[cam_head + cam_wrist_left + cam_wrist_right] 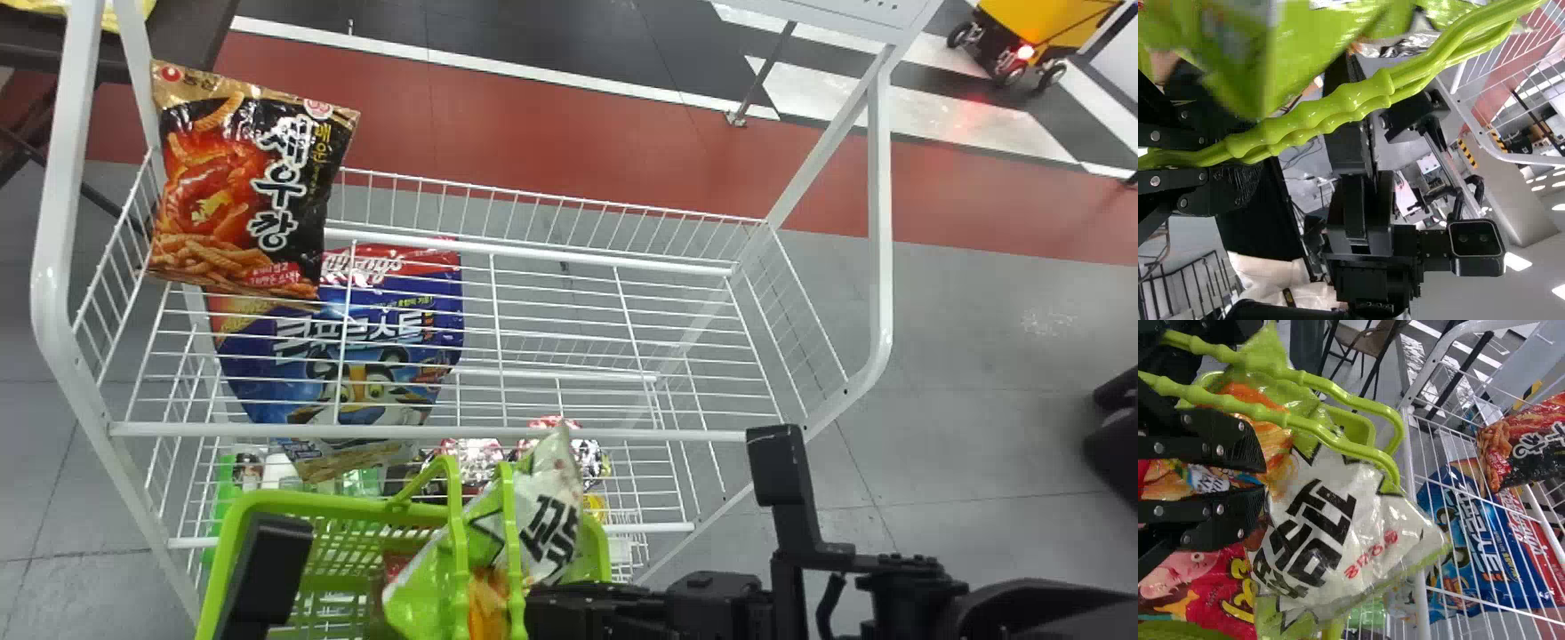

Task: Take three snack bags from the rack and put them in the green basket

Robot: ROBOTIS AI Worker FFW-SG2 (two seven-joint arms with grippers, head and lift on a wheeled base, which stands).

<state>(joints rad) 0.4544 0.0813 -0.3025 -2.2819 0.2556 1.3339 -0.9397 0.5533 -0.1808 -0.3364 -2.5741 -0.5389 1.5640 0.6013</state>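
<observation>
Pinching snack bag (544, 507) | right claw (539, 604), nearly closed | bag at tips, beneath handles (460, 542)

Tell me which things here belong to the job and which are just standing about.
The job:
green basket, its handles in the left tool
green-and-white bag, in the right tool
white rack
black-and-orange bag and blue bag, possible picks

Standing about:
yellow cart
brown chair

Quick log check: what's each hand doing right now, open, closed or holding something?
Left hand: closed on the green basket handles.
Right hand: closed on the white-and-green bag.
</observation>
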